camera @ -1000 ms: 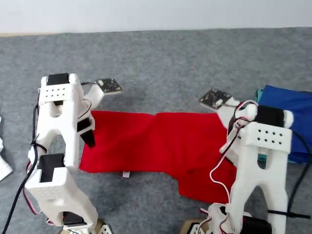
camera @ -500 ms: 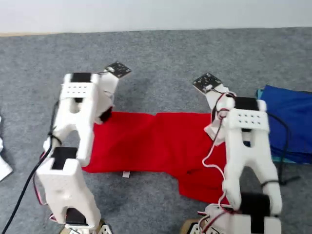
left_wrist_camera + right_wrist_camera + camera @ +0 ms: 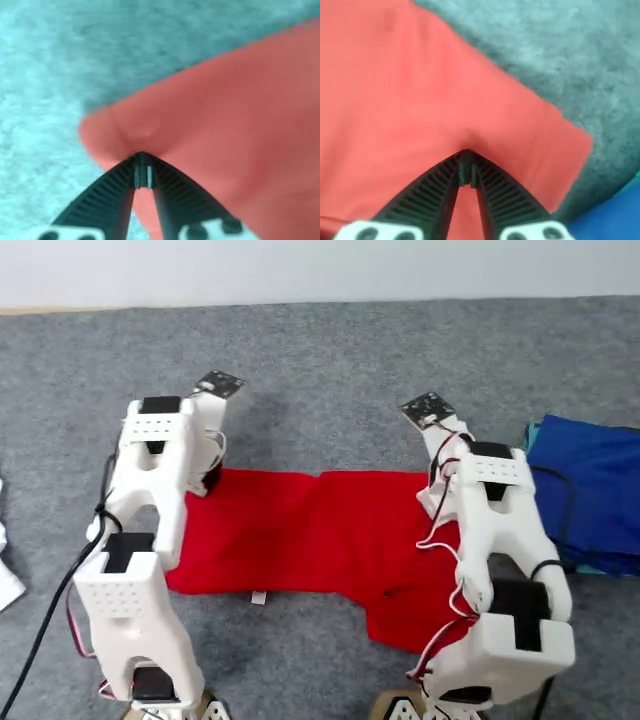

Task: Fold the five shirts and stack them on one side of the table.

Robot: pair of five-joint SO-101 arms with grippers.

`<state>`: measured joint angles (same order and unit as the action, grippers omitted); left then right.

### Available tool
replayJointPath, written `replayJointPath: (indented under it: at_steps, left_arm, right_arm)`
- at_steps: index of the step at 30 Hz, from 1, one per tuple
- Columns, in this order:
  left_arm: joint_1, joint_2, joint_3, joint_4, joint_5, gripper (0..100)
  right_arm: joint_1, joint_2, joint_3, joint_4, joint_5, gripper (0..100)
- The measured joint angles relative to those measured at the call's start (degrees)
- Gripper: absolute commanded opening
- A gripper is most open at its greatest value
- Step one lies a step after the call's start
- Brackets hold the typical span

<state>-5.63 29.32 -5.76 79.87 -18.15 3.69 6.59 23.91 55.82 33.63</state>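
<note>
Now, having swung in since a second ago, the left gripper (image 3: 142,172) and right gripper (image 3: 465,170) are pinching shut on the far corners of the red shirt (image 3: 320,530), which is lying mid-table; a fold is probably starting.

The red shirt (image 3: 320,530) lies flat across the centre of the frame, stretched left to right, with a flap jutting toward the lower right. A folded blue shirt (image 3: 600,480) sits at the right edge.
</note>
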Motion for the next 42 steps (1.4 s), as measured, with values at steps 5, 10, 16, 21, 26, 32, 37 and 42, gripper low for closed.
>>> replayJointPath:
  at_steps: [5, 10, 16, 21, 26, 32, 37, 42]
  left_arm:
    - [-1.76, 0.00, 0.00, -0.35, 0.00, 0]
    - [-1.76, 0.00, -0.88, 0.70, 0.00, 0]
    - [0.88, 0.00, -1.85, 1.67, 0.00, 0]
    - [2.11, 4.66, -3.16, 0.79, 0.00, 0]
    - [0.35, 9.49, -9.32, 3.60, 0.26, 0]
    - [-2.90, 14.07, -18.81, 8.44, 0.09, 0]
    - [-4.04, 14.51, -26.64, 14.51, -0.44, 0]
    - [-3.87, 14.51, -34.46, 18.64, -0.53, 0]
  right_arm:
    - [2.11, 0.00, 0.00, -0.79, 0.00, 1.1]
    - [1.58, 0.00, -0.44, 0.35, -0.18, 1.1]
    - [-2.64, 0.00, -2.99, 1.32, -0.18, 1.1]
    - [-1.14, 5.36, -2.99, -0.44, -0.18, 1.1]
    - [3.43, 10.29, -8.53, -0.79, -0.26, 1.1]
    - [4.92, 11.96, -12.66, -0.79, -0.18, 1.0]
    - [2.46, 11.96, -16.09, 2.46, -0.18, 1.0]
    - [-2.02, 11.96, -21.89, 9.41, -0.18, 1.0]
